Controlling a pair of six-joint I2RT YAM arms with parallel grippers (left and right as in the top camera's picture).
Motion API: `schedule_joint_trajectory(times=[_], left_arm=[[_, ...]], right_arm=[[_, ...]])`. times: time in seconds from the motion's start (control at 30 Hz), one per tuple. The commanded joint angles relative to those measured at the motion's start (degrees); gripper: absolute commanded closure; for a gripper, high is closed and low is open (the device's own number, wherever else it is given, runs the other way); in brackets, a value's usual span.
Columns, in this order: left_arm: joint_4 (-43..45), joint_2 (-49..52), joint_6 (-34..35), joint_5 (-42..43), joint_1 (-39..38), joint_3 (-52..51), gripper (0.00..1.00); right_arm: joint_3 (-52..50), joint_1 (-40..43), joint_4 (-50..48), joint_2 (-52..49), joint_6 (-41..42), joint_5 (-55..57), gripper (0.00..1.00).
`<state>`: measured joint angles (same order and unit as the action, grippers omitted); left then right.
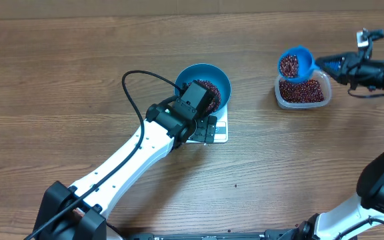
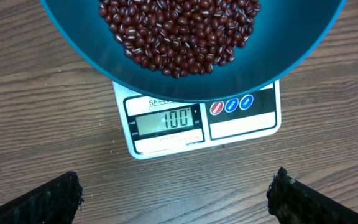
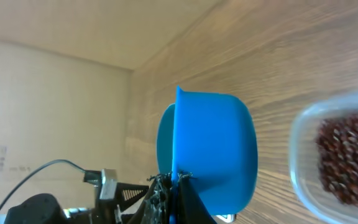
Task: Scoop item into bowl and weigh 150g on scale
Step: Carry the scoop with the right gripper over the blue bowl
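The left end effector [image 2: 176, 190] hangs released, jaws wide apart; just ahead of it the scale [image 2: 241, 124] carries the blue bowl [image 2: 278, 50] of beans [image 2: 179, 31]. The right end effector [image 1: 325, 63] is clenched on a bean-filled scoop [image 1: 295, 63] over the tub [image 1: 322, 83] on the counter [image 1: 79, 67].

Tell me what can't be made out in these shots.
Small white square digital scale: left wrist view, platform hidden under the round deep blue bowl; print under the display too small.
Its display: overhead, covered by the left gripper.
Clear rectangular plastic tub: right wrist view, blurred, cut off by the right edge.
Small blue plastic scoop: right wrist view shows only its outside, contents hidden.
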<state>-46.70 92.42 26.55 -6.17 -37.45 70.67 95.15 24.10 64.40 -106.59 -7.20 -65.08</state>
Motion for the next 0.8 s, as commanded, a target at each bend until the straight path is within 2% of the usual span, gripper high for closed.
schedule_joint_trajectory(times=[0.0, 0.17, 0.47, 0.7, 0.77], left_arm=[[0.2, 0.6, -1.3, 0.5, -0.1, 0.6, 0.01], [0.0, 0.6, -1.2, 0.7, -0.1, 0.6, 0.0], [-0.2, 0.6, -1.2, 1.4, -0.1, 0.6, 0.01], [-0.2, 0.6, -1.2, 1.3, -0.1, 0.6, 0.0], [-0.2, 0.6, -1.2, 1.3, -0.1, 0.6, 0.01]], right_arm=[[6.1, -4.3, 0.8, 0.2, 1.6, 3.7, 0.96], [10.8, -12.0, 1.2, 0.2, 1.8, 9.5, 0.96], [11.2, -23.3, -2.3, 0.2, 1.8, 16.8, 0.96], [11.2, -30.8, -3.8, 0.2, 0.9, 29.7, 0.96], [11.2, -32.9, -4.0, 0.2, -1.6, 32.6, 0.96]])
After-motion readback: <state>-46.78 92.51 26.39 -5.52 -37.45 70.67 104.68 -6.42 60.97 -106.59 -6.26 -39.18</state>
